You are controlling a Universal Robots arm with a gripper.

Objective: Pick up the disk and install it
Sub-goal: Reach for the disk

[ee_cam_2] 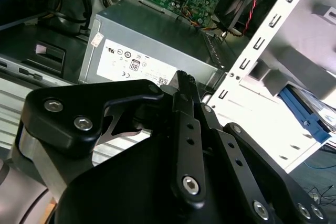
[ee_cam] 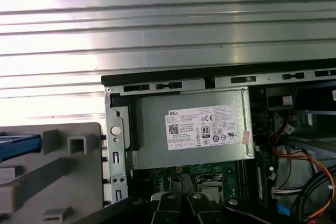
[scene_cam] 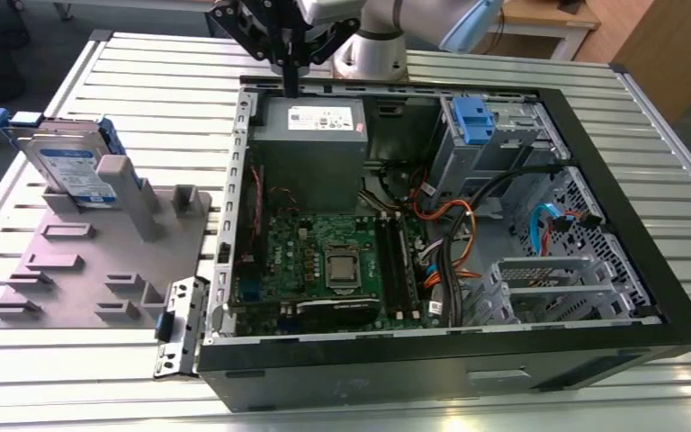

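The gripper, fingers pressed together and holding nothing, hangs over the power supply at the 12 o'clock edge of the open computer case. In the exterior view, the disk stands on edge in the gray fixture, at 9 o'clock from the case.

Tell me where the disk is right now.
The disk stands on the grey fixture at the exterior view's left, outside the computer case.

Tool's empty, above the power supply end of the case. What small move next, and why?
Probably carry the tool toward the exterior view's left, to above the disk. The tool is shut on nothing over the power supply, while the disk stands on edge in the grey holder outside the case, untouched.
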